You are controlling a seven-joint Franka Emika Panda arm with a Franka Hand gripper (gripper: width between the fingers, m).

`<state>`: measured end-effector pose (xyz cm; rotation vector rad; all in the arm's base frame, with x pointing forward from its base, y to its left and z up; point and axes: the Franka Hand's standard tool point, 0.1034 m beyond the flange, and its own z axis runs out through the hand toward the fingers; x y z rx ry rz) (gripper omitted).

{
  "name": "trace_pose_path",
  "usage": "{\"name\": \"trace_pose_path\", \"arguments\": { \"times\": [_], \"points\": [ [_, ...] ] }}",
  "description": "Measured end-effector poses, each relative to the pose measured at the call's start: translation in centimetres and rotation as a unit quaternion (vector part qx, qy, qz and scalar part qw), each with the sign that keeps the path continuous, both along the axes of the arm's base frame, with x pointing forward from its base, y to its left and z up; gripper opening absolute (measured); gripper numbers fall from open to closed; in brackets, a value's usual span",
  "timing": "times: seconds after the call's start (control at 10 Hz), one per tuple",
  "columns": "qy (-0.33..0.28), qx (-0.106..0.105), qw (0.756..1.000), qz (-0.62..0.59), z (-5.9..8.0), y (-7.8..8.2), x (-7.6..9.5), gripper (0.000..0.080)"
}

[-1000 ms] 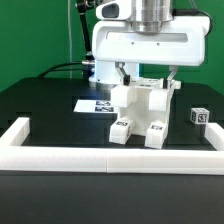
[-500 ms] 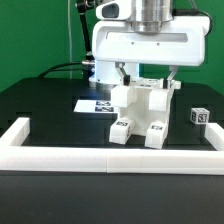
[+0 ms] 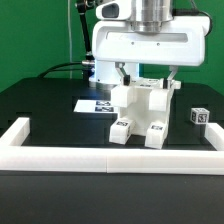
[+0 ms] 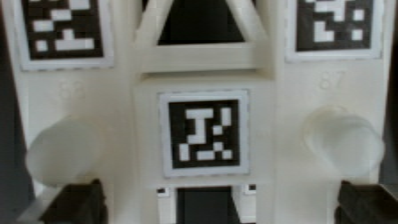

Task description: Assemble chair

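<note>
The chair (image 3: 140, 112) is a chunky white assembly with marker tags on its front feet, standing at the table's middle. In the wrist view the chair (image 4: 205, 80) fills the picture and shows three tags. My gripper (image 3: 146, 84) hangs straight above it, open. Its fingers (image 3: 122, 75) reach down on either side of the chair's upper part. In the wrist view my gripper (image 4: 222, 205) has its dark fingertips (image 4: 71, 205) at the chair's two flanks. I cannot tell whether they touch it. A small loose white piece (image 3: 198, 117) with a tag lies to the exterior view's right.
The marker board (image 3: 92, 103) lies flat behind the chair, toward the exterior view's left. A long low white barrier wall (image 3: 110, 158) runs along the table's front and turns back at both ends. The tabletop is black, and a green backdrop stands behind it.
</note>
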<state>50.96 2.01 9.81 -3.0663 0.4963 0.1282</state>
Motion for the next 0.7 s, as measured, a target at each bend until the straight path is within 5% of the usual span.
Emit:
{"name": "trace_pose_path", "arguments": {
  "times": [0.7],
  "points": [
    [-0.017,-0.003,1.0,0.015,-0.06,-0.72,0.71,0.0649]
  ]
}}
